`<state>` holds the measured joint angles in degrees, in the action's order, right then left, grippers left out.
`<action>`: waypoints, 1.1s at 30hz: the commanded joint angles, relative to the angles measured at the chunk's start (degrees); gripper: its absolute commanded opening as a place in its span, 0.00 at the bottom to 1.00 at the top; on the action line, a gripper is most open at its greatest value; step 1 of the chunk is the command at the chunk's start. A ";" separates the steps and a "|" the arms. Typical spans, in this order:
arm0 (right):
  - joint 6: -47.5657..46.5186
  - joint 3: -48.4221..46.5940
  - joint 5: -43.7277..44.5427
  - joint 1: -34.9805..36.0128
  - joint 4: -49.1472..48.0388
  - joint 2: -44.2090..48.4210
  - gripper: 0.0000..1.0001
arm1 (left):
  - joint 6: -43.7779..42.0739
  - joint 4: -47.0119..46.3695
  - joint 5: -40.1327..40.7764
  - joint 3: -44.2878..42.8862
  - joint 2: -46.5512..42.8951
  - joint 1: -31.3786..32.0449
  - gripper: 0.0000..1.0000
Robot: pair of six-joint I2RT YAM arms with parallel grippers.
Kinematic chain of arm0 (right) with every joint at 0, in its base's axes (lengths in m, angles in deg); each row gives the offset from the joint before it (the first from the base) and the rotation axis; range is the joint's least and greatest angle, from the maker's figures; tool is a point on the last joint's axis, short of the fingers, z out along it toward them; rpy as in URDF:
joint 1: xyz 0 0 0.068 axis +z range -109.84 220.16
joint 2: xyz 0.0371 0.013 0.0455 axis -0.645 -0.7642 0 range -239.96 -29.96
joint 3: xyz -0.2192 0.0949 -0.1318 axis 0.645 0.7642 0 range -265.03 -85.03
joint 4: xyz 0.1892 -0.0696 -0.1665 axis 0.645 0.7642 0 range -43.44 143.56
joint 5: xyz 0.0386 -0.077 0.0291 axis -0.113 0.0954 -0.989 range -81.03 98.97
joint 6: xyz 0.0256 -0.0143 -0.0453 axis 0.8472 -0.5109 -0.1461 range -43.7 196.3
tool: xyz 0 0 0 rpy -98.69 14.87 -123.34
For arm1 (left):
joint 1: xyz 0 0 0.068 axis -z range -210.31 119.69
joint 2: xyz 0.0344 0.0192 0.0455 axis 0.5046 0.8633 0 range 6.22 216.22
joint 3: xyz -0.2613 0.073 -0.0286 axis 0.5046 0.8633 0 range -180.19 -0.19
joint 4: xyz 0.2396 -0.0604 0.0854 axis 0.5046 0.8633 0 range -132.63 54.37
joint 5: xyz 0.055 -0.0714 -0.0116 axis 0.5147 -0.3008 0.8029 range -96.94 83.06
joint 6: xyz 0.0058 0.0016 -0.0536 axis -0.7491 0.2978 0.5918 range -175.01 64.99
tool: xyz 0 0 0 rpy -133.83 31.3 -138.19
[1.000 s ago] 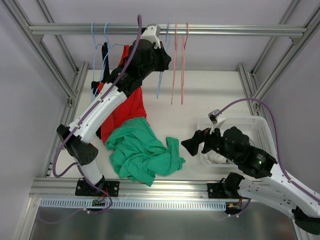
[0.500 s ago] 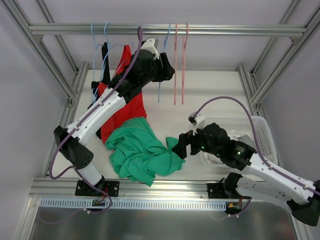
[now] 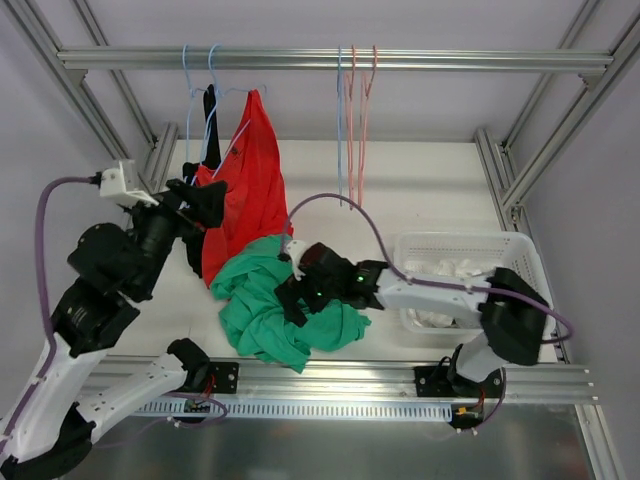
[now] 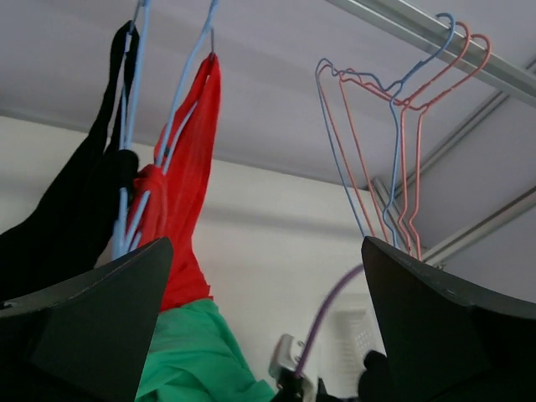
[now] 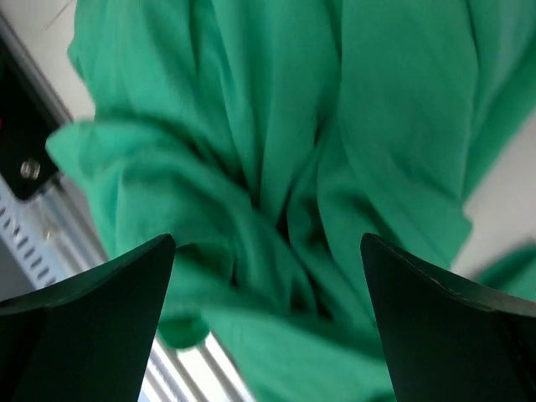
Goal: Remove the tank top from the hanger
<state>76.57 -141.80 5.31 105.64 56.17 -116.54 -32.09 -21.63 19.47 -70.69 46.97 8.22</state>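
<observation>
A red tank top (image 3: 250, 170) hangs from a light-blue hanger (image 3: 214, 70) on the top rail, its lower end draped toward the table. In the left wrist view the red tank top (image 4: 186, 167) shows on the blue hanger wire (image 4: 181, 109). My left gripper (image 3: 208, 202) is open just left of the red cloth, with nothing between its fingers (image 4: 268, 335). A green garment (image 3: 280, 310) lies crumpled on the table. My right gripper (image 3: 289, 295) hovers open right over the green garment (image 5: 335, 151), with nothing held.
A black garment (image 3: 209, 115) hangs on a second blue hanger beside the red one. Empty blue and pink hangers (image 3: 352, 120) hang mid-rail. A white basket (image 3: 460, 240) with white cloth stands at the right. The right arm's purple cable arcs over the table.
My left arm has left the rail and drawn back to the left, its gripper opening. My right arm has swung from the basket leftward over the green garment.
</observation>
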 commanded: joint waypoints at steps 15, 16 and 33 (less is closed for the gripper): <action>-0.45 -2.04 4.37 2.55 -13.20 -14.68 0.06 | -7.72 15.75 3.46 18.72 -21.23 -0.20 0.99; -0.45 -0.89 4.36 2.64 -13.64 -9.97 0.00 | -7.36 15.83 4.95 19.69 -22.89 -0.20 0.99; -5.19 -9.22 7.53 2.73 7.25 36.04 0.00 | -6.92 15.74 6.90 22.25 -25.37 -0.20 0.99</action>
<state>73.91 -144.95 11.06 108.15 59.06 -83.25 -39.19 -4.87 25.11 -48.76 21.77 8.22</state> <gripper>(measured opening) 0.076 0.986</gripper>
